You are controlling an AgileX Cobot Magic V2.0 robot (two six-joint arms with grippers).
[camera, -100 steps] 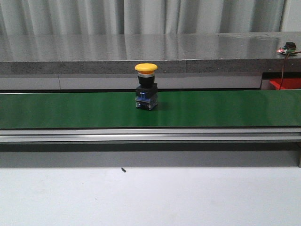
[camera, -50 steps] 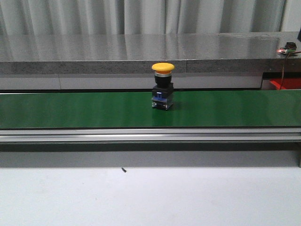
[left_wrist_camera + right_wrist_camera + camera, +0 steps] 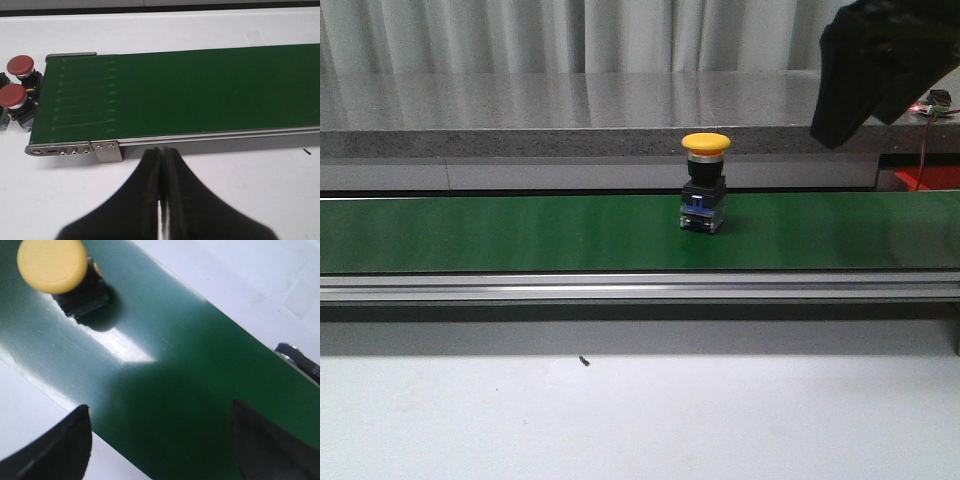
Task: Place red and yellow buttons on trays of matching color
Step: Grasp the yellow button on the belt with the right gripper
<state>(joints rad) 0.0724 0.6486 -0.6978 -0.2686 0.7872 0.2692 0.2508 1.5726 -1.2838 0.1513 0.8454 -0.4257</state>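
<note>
Yellow button [image 3: 706, 196] stands upright on the green conveyor belt [image 3: 520, 232]; right gripper [image 3: 160, 440], jaws spread, must descend around it. Left gripper [image 3: 162, 165] is closed, empty.

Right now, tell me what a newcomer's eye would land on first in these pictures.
First, the yellow button, standing upright alone on the green conveyor belt, right of centre in the front view. Next, the right gripper, open above the belt with the button not between its fingers. Last, two red buttons beside the belt's end in the left wrist view, where the left gripper is shut.
</note>
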